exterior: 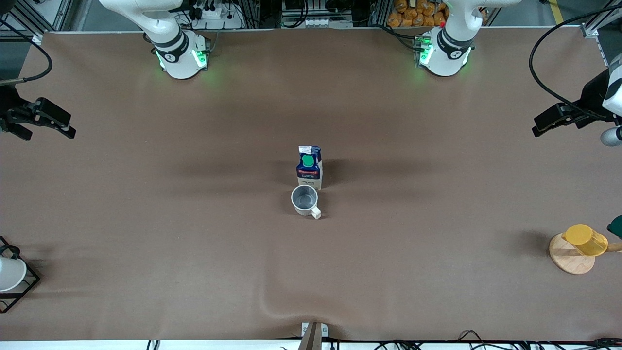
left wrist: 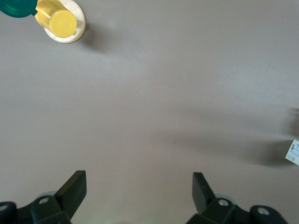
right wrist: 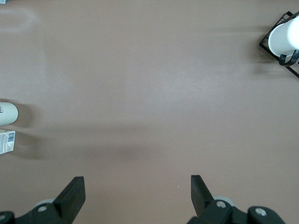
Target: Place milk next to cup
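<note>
The milk (exterior: 309,167) stands upright just beside the cup (exterior: 305,200); left gripper (left wrist: 139,184) and right gripper (right wrist: 138,186) hang wide open, empty, at the table's ends; best left undisturbed.

Bare table (exterior: 194,243) surrounds the milk (exterior: 309,167), cup (exterior: 305,200) touching it.

Brown cloth-covered table (exterior: 146,218): blue milk carton (exterior: 309,167) upright mid-table, seemingly touching the off-white mug (exterior: 305,200) nearer the camera.

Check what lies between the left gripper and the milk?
Only bare table between the left gripper and the milk, per the front view.
</note>
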Action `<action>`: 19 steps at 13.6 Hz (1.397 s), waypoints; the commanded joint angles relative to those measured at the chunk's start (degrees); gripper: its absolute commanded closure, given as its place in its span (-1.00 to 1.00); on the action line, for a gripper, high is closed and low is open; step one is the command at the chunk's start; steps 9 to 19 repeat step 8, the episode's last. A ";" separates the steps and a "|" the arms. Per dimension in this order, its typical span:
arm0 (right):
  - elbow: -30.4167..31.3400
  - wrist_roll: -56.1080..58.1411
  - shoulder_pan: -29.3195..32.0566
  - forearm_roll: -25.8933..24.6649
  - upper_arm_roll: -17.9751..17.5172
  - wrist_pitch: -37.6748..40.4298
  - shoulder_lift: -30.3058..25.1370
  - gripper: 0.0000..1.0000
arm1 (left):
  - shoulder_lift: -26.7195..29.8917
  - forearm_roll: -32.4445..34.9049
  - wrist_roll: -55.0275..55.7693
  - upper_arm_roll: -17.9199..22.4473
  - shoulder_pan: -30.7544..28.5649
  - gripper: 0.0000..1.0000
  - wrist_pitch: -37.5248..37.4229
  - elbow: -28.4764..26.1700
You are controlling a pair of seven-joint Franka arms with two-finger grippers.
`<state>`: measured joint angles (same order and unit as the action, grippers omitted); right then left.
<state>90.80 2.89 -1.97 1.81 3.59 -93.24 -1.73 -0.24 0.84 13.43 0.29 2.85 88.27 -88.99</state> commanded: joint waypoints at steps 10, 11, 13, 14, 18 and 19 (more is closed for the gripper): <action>-0.89 -0.78 -0.93 -0.31 0.54 0.78 0.15 -1.00 | 1.56 -0.49 -1.39 -0.99 0.84 -1.00 -2.05 0.05; -0.89 -0.78 -0.93 -0.31 0.54 0.78 0.15 -1.00 | 1.56 -0.49 -1.39 -0.99 0.84 -1.00 -2.05 0.05; -0.89 -0.78 -0.93 -0.31 0.54 0.78 0.15 -1.00 | 1.56 -0.49 -1.39 -0.99 0.84 -1.00 -2.05 0.05; -0.89 -0.78 -0.93 -0.31 0.54 0.78 0.15 -1.00 | 1.56 -0.49 -1.39 -0.99 0.84 -1.00 -2.05 0.05; -0.89 -0.78 -0.93 -0.31 0.54 0.78 0.15 -1.00 | 1.56 -0.49 -1.39 -0.99 0.84 -1.00 -2.05 0.05; -0.89 -0.78 -0.93 -0.31 0.54 0.78 0.15 -1.00 | 1.56 -0.49 -1.39 -0.99 0.84 -1.00 -2.05 0.05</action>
